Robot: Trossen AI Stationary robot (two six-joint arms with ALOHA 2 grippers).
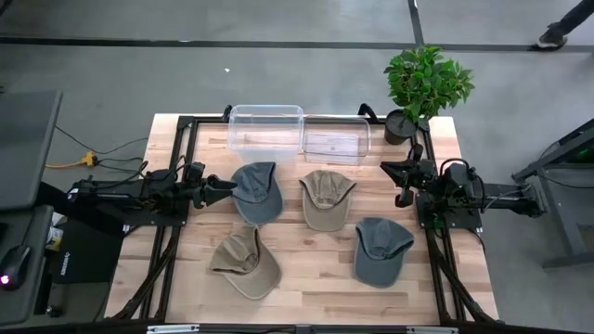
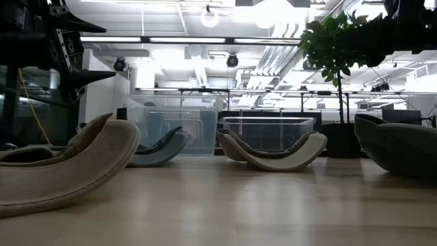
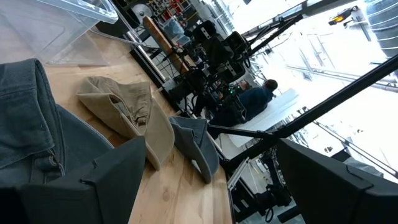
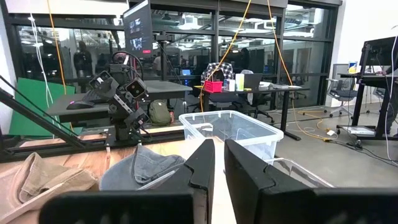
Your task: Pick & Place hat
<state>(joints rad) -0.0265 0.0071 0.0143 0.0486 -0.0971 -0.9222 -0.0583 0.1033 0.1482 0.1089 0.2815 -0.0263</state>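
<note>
Left hand [image 1: 225,186] released, tips at 9 o'clock edge of blue-grey denim cap [image 1: 257,191]; right hand [image 1: 401,173] clenched, empty; wooden worktop [image 1: 306,278] front edge cut off.

Four caps lie front-down on the tabletop [image 1: 306,278]: a blue-grey cap [image 1: 256,191], a tan cap [image 1: 326,199], a second tan cap [image 1: 245,263], and a grey cap [image 1: 380,250].
</note>
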